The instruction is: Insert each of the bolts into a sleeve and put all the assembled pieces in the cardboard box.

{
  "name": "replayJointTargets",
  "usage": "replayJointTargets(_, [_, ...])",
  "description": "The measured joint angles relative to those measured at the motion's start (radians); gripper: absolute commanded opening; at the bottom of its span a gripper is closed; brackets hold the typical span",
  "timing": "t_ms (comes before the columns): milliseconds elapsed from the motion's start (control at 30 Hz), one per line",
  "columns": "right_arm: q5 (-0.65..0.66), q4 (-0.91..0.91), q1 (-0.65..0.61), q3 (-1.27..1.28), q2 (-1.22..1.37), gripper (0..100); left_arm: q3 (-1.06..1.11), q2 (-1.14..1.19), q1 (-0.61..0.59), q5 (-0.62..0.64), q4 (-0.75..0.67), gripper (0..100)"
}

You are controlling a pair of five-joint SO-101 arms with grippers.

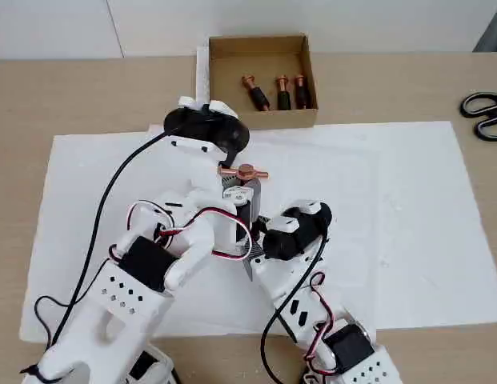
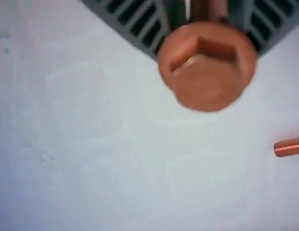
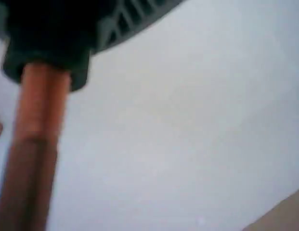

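Left hand (image 2: 207, 12) clamped on a copper bolt (image 2: 207, 67). It grips the shank between the ribbed grey jaws, and the hex head faces its wrist camera. A copper rod end (image 2: 289, 147) shows apart from the head; cannot tell what it belongs to.

Right hand (image 3: 48, 29) closed on a dark sleeve (image 3: 43, 45), with a copper shaft (image 3: 33, 154) sticking out of the sleeve.

In the high view both hands meet tip to tip over the middle of the white paper sheet (image 1: 392, 208), copper parts between them.

Cardboard box (image 1: 288, 118) sits at the sheet's far edge, mid-counter, just beyond the hands. Three assembled pieces (image 1: 282, 93) lie side by side inside it, copper heads toward the far wall.

Scissors (image 1: 484, 112) lie on the bare counter (image 1: 72, 88) at its right edge, off the sheet and well apart from the box.
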Motion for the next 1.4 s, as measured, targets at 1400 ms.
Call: replayJointTargets(1400, [0.000,0.000,-0.005,0.000,0.000,0.4,0.057,0.002,0.006,0.015,0.124,1])
